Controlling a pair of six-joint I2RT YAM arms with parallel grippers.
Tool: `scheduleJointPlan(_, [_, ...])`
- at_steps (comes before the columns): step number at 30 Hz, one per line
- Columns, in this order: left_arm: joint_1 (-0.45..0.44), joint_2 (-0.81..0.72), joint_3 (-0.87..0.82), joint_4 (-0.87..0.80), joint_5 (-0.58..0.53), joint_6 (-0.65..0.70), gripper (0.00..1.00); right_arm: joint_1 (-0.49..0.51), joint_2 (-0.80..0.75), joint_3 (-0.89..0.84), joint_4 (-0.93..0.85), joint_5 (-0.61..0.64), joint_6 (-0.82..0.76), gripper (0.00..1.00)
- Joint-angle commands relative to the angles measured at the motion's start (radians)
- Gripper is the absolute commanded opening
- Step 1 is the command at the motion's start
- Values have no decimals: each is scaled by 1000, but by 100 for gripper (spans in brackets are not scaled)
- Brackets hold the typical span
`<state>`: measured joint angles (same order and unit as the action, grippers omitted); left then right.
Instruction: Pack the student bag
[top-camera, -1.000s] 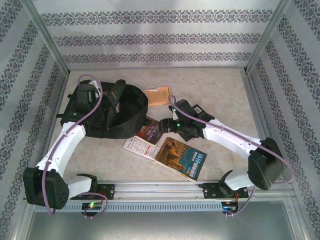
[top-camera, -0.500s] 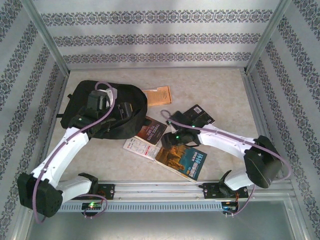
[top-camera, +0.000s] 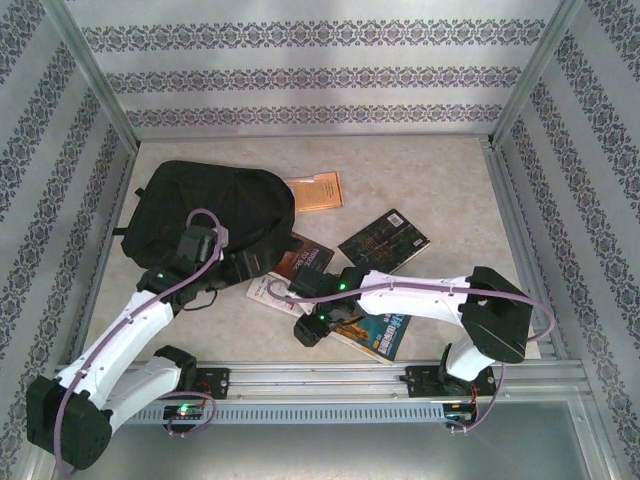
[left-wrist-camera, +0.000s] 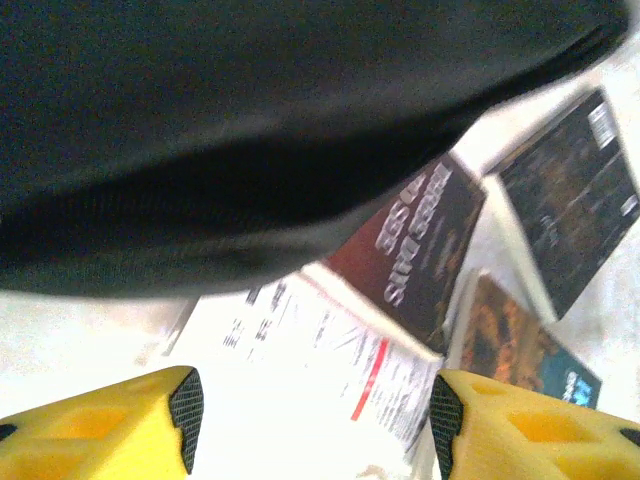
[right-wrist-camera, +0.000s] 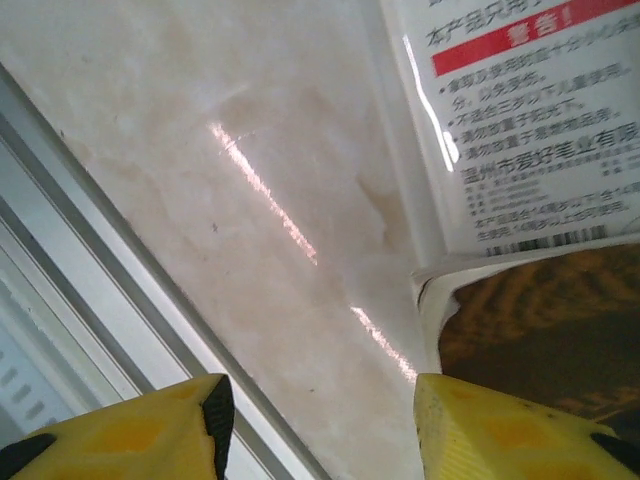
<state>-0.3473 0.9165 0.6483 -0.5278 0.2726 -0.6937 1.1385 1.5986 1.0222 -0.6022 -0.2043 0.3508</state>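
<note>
The student bag (top-camera: 210, 200) is black and lies flat at the back left; its dark fabric (left-wrist-camera: 250, 120) is seen close up in the left wrist view. My left gripper (top-camera: 247, 267) stands open just off the bag's near right edge, nothing between its fingers, above a white booklet (left-wrist-camera: 310, 350). My right gripper (top-camera: 310, 328) is open low over the table near the front rail. Its right fingertip (right-wrist-camera: 500, 420) hangs at the corner of an orange-covered book (right-wrist-camera: 550, 310), beside the white booklet (right-wrist-camera: 520, 130).
Books lie right of the bag: a tan one (top-camera: 315, 190), a dark one (top-camera: 385, 238), a maroon one (top-camera: 302, 258), the white booklet (top-camera: 272, 290) and the orange and blue one (top-camera: 378, 330). A metal rail (right-wrist-camera: 90, 250) runs along the near edge.
My left gripper opened, let the bag go and drew back towards me; the bag dropped flat. My right gripper swung from the dark book to the near edge, its jaws narrowing.
</note>
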Motion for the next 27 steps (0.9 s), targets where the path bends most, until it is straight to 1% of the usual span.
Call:
scheduleJointPlan(1, [-37,-24,-60,12,32,-80,63,10,50,-24,-35,43,0,47])
scheduleJointPlan(3, [-64,-24,-100,43,27,-114,65,2,94,-28,-34,98,16,43])
scheduleJointPlan(4, [-78,-21,-122,63,25,-129,67,-5,118,-28,-35,132,28,38])
scheduleJointPlan(7, [-107,-14,-167,103,9,-168,70,-39,161,-30,-36,252,72,36])
scheduleJointPlan(9, [-110,-7,-187,115,-5,-182,71,-76,151,-46,-28,322,100,35])
scheduleJointPlan(11, [-113,1,-201,123,-27,-186,73,-119,116,-69,-4,347,106,32])
scheduleJointPlan(14, [-112,18,-225,156,-52,-191,73,-162,58,-97,33,330,88,32])
scheduleJointPlan(18, [-112,63,-256,225,-84,-209,74,-214,72,-88,27,308,72,34])
scheduleJointPlan(22, [-112,148,-301,386,-4,-238,74,-236,108,-75,70,204,69,36])
scheduleJointPlan(27, [-111,218,-305,458,111,-215,73,-252,106,-71,124,53,93,36])
